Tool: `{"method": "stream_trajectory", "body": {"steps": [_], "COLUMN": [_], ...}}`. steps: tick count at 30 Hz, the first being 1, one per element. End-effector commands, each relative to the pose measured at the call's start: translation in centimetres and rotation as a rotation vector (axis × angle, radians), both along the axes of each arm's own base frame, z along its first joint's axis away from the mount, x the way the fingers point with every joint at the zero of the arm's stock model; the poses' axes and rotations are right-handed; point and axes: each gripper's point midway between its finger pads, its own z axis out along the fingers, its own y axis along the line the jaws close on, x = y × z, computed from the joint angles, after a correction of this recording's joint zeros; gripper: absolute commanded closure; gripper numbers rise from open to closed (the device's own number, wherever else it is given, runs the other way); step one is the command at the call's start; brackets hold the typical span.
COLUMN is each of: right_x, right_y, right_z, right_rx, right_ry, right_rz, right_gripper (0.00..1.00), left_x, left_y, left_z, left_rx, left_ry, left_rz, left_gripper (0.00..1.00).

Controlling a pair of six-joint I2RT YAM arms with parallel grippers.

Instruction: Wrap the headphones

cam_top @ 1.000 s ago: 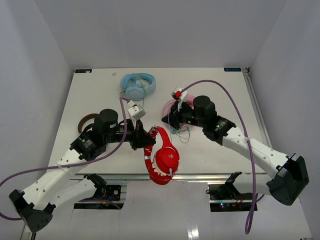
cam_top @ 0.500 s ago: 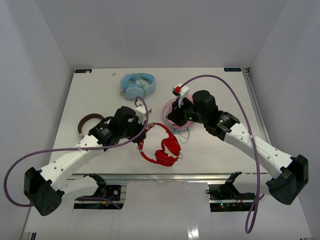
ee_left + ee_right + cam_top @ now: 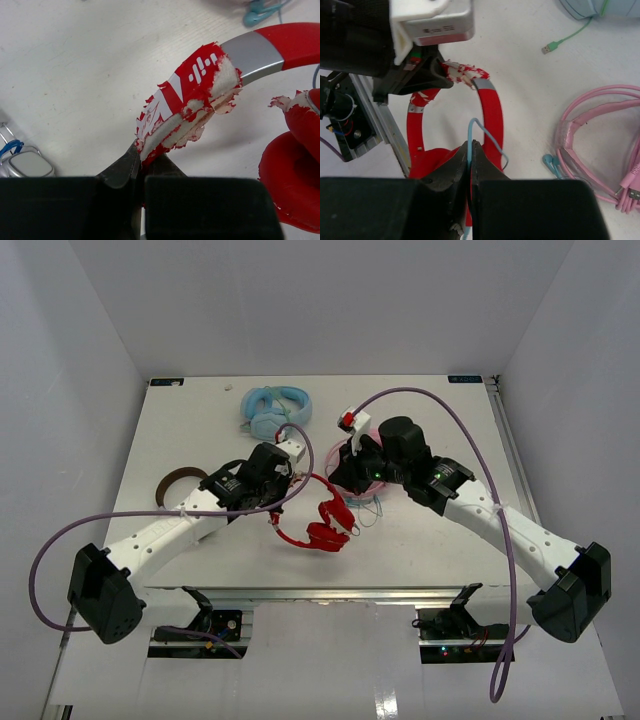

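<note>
**Red set held at band and cable, wrap barely begun**

- Table [image 3: 200, 420]: white, with both arms reaching in toward its middle.
- The headphones [image 3: 322, 534] sit near front-centre, between the two arms. The band arches toward the left arm and the earcups bunch together on the right. Whether they rest on the table or hang just above it, you cannot tell.
- Light-blue headphones [image 3: 275, 412] lie well apart at the far side. Pink headphones [image 3: 590, 130] lie close by the right wrist with their cord looped beside them. Neither is yours to handle.
- Left gripper [image 3: 142, 156]: jaws clamped on the frayed, peeling padding of the red headband.
- Right gripper [image 3: 470, 150]: jaws pinched together on the thin pale cable [image 3: 489, 140], which stands up in one small loose loop over the band.

Progress, as a judgement: early. You have the band anchored and the cable in hand, but no turn of cable shows around the band or the cups. All the winding is left to do, and so is securing the free end, which is not visible here.
</note>
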Motion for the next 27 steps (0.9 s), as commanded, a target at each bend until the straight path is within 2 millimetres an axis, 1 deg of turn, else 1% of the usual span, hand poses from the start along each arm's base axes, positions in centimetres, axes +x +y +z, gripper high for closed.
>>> {"method": "stream_trajectory", "body": {"steps": [1,4,5,9,13,16,20,23,27], "right_x": [-2.0,-3.7,-4.1,-5.3,-5.9,-5.9,-6.3,-6.3,-6.7], "right_y": [1.5,2.6,2.9,4.2,5.7,6.6,7.6,7.9,7.9], "right_z": [2.8,2.9,2.8,2.4,1.4,0.2,-0.6,-1.1,-2.0], "right_rx": [0.094,0.128,0.135,0.168,0.186,0.178,0.185,0.184,0.176], "right_ry": [-0.005,0.010,0.016,0.052,0.085,0.107,0.105,0.101,0.095], "right_rz": [0.088,0.144,0.158,0.179,0.180,0.163,0.154,0.133,0.106], "right_gripper": [0.92,0.92,0.92,0.92,0.92,0.92,0.92,0.92,0.92], "left_x": [2.3,3.0,3.1,3.7,4.2,4.5,5.0,5.3,5.4], "left_y": [0.6,0.7,0.6,-0.1,-0.8,-0.9,-0.3,0.2,0.9], "left_z": [3.2,3.7,3.6,4.2,4.8,5.3,6.7,8.0,10.2], "left_rx": [-0.038,-0.052,-0.051,-0.095,-0.155,-0.185,-0.250,-0.312,-0.432], "left_ry": [-0.097,-0.103,-0.097,-0.090,-0.090,-0.094,-0.117,-0.132,-0.148], "left_rz": [0.154,0.204,0.213,0.259,0.297,0.329,0.395,0.434,0.469], "left_gripper": [1.00,1.00,1.00,1.00,1.00,1.00,1.00,1.00,1.00]}}
